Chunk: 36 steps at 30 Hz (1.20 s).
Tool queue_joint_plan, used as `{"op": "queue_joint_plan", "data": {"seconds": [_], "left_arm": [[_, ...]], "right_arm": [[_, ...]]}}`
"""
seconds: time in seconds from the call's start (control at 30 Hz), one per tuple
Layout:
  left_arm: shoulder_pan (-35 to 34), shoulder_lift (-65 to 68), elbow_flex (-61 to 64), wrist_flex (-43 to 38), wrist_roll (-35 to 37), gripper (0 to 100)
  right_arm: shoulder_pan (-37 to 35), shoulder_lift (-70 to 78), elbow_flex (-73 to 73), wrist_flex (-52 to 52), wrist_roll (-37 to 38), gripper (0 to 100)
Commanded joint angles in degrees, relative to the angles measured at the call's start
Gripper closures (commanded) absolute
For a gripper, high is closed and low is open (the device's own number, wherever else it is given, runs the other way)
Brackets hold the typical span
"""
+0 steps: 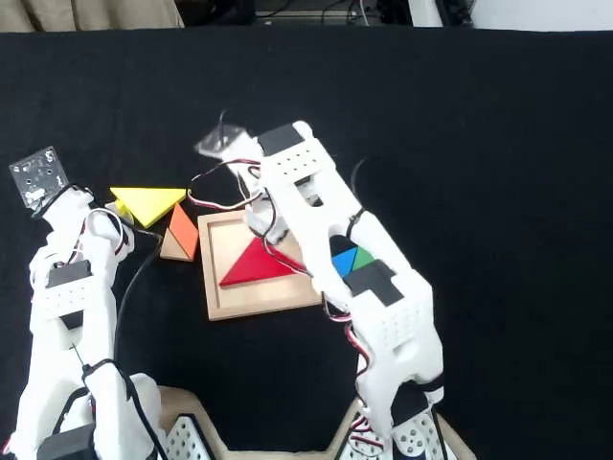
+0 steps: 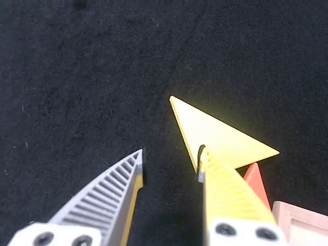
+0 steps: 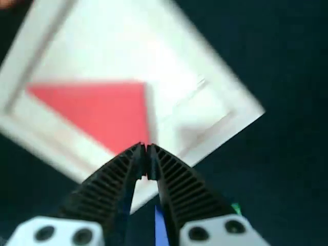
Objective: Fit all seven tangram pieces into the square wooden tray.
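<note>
We look down on a table (image 1: 498,144) covered in black cloth. The square wooden tray (image 1: 225,302) lies near its middle and holds one piece, a red triangle (image 1: 254,265), flat inside it. Just beside the tray, on the left arm's side, lies an orange parallelogram (image 1: 182,232), and a larger yellow triangle (image 1: 148,202) lies next to that on the cloth. On the tray's other side we see a blue piece (image 1: 342,264) and a green piece (image 1: 362,258) together (both partly hidden under the right arm). The right gripper (image 3: 145,149) hangs over the tray at a corner of the red triangle, its fingers pressed together with nothing between them. The left gripper (image 2: 171,154) has its fingers spread apart, one fingertip over the yellow triangle's edge, the other over bare cloth.
</note>
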Motion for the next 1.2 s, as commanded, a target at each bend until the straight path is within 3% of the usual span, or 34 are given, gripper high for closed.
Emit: {"op": "queue_joint_plan", "data": {"seconds": [0.0, 0.17, 0.43, 0.7, 0.93, 1.17], "left_arm": [[0.31, -1.23, -0.48, -0.97, 0.26, 82], [0.31, -1.23, -0.48, -0.97, 0.26, 82], [0.31, -1.23, -0.57, -0.97, 0.26, 82], [0.40, -1.23, -0.57, -0.97, 0.26, 82], [0.31, -1.23, -0.57, -0.97, 0.26, 82], [0.31, -1.23, -0.48, -0.97, 0.26, 82]], "right_arm": [[-3.08, -0.92, -0.13, -9.14, -2.73, 98.7], [-5.36, 5.14, -3.03, -11.34, -3.08, 98.7], [-5.54, 9.71, -8.22, -2.55, -7.47, 98.7], [-7.12, 9.63, -7.96, 6.07, -7.82, 98.7], [-12.92, 9.54, -4.35, 8.09, -7.91, 98.7], [-9.49, 0.57, -4.26, 8.09, -9.93, 98.7]]}}
